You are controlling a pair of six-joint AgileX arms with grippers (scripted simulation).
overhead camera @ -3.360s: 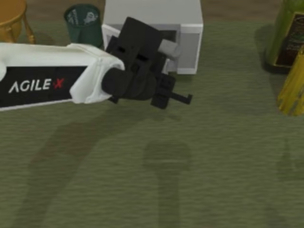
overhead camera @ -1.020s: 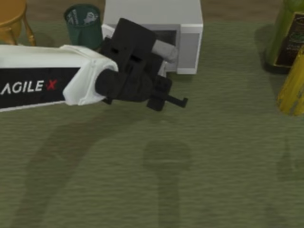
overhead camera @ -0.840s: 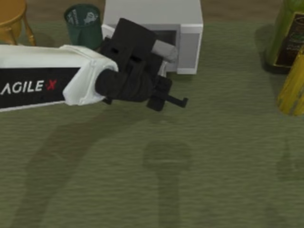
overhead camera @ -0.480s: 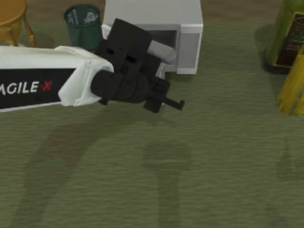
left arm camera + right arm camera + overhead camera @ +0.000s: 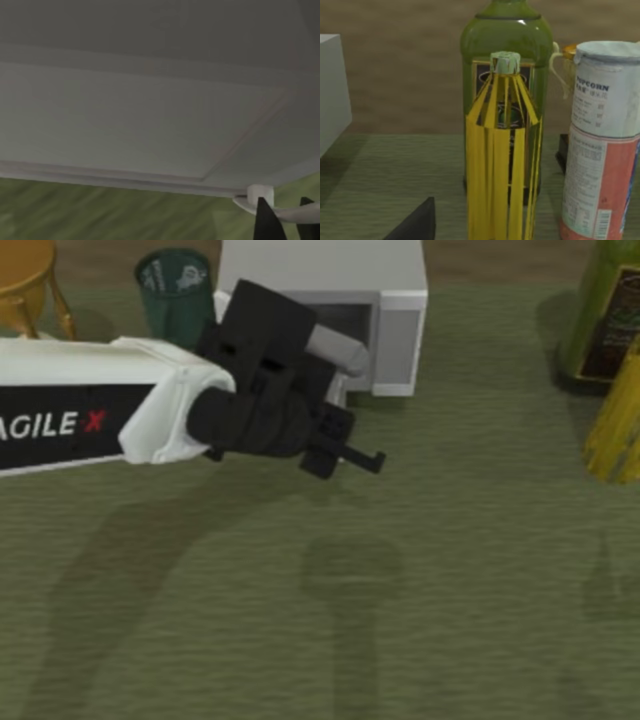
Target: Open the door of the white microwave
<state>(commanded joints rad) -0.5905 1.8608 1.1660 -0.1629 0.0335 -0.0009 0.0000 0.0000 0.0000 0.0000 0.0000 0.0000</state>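
The white microwave (image 5: 322, 272) stands at the back middle of the table. Its door (image 5: 150, 110) is ajar, swung out toward the left front, and a dark slice of the cavity (image 5: 348, 316) shows. In the top view only a white sliver of the door (image 5: 340, 390) shows past my left arm. My left gripper (image 5: 330, 435) is shut on the door's slim white bar handle (image 5: 290, 212), with one dark fingertip (image 5: 263, 222) on each side of the bar. My right gripper (image 5: 415, 225) is outside the top view, parked by the bottles on the right.
A green cup (image 5: 175, 290) stands just left of the microwave, with a yellow stool (image 5: 25, 280) at the back left. On the right are a green bottle (image 5: 600, 310), a yellow slatted object (image 5: 615, 430) and a popcorn can (image 5: 602, 135).
My left gripper has drawn leftward and a little toward the front with the handle in it. The door has swung slightly farther out.
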